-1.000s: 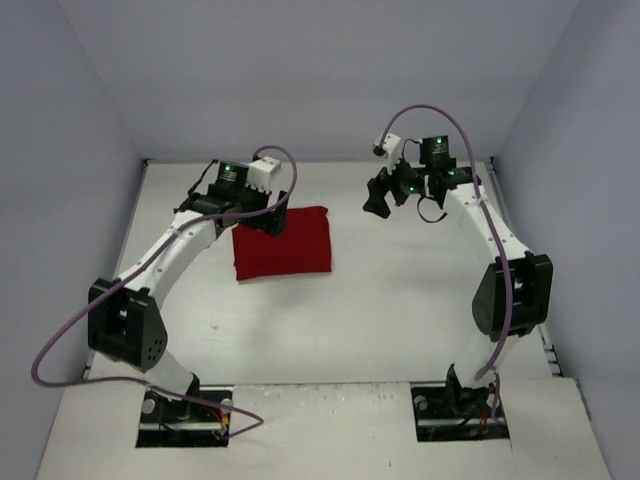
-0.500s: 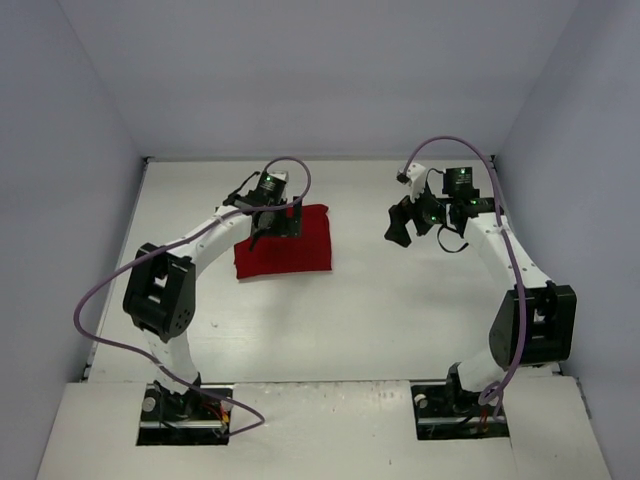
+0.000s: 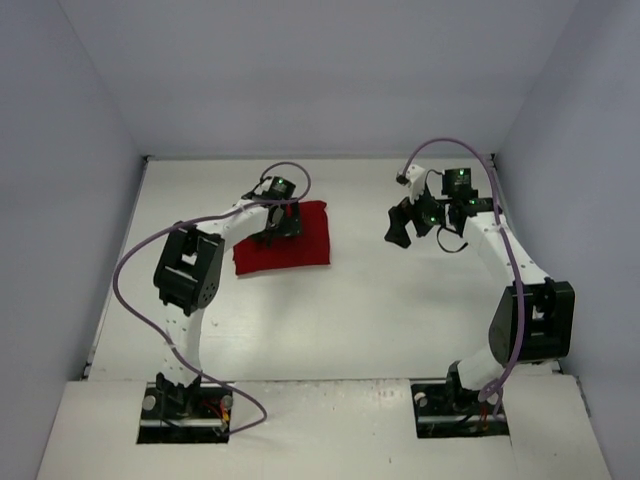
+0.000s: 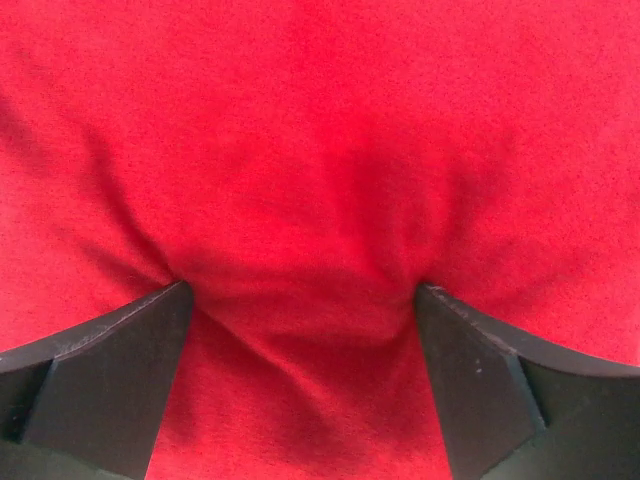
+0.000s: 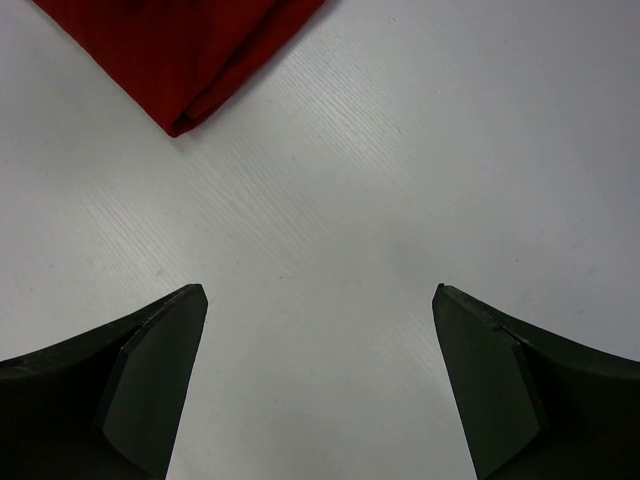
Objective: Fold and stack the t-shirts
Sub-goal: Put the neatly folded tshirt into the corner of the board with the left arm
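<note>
Left pincer (image 4: pixel 300 330) stood wide open, tips (image 4: pixel 110 380) pressed into the folded t-shirt (image 3: pixel 305 250) on the table (image 3: pixel 350 300), cloth puckered between them, shown by wrist view only. Right pincer (image 5: pixel 320 340) gaped empty above table; t-shirt corner at its view's top.

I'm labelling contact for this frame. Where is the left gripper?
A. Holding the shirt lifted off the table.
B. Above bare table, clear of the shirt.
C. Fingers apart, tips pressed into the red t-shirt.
C: the left wrist view shows the left gripper open, its tips denting the t-shirt, which creases around them.
</note>
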You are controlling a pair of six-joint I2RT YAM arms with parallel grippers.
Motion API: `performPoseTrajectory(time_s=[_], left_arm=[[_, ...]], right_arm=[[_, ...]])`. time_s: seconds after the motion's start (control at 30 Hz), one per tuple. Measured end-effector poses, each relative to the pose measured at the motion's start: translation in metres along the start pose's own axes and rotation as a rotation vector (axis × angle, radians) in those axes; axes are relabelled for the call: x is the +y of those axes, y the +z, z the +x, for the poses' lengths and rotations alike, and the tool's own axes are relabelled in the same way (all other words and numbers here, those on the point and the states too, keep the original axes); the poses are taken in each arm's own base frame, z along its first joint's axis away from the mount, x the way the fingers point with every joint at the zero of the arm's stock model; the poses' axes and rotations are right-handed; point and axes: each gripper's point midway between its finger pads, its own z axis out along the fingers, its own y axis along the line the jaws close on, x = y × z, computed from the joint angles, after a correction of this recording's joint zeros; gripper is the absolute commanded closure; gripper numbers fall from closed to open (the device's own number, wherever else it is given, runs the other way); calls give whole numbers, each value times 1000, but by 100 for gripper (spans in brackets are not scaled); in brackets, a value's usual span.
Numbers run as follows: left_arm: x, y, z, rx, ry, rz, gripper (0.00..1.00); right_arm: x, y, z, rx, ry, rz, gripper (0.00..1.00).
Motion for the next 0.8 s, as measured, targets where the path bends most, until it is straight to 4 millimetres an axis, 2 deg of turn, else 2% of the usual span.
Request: performPoseTrajectory(time_s=[0.07, 0.13, 0.27, 0.33, 0.43, 0.53, 0.67, 0.8], left_arm=[[11, 5, -10, -1, -29, -7, 10], [31, 13, -22, 0, -49, -23, 10], [84, 24, -49, -4, -49, -72, 10], [111, 25, -58, 0, -15, -93, 10], [142, 26, -67, 13, 71, -103, 9], [159, 27, -74, 28, 211, -65, 9], [170, 31, -82, 51, 374, 9, 9], [182, 41, -100, 55, 463, 62, 9]], right_arm=[[-1, 1, 2, 4, 3, -1, 5], [-2, 3, 4, 9, 7, -4, 5], [-2, 6, 8, 20, 15, -9, 5], [-3, 8, 9, 24, 18, -12, 5], [-3, 10, 12, 30, 24, -16, 4], [-4, 12, 13, 34, 28, -19, 3], [-4, 13, 13, 34, 29, -22, 2], [-4, 13, 12, 30, 27, -25, 1]])
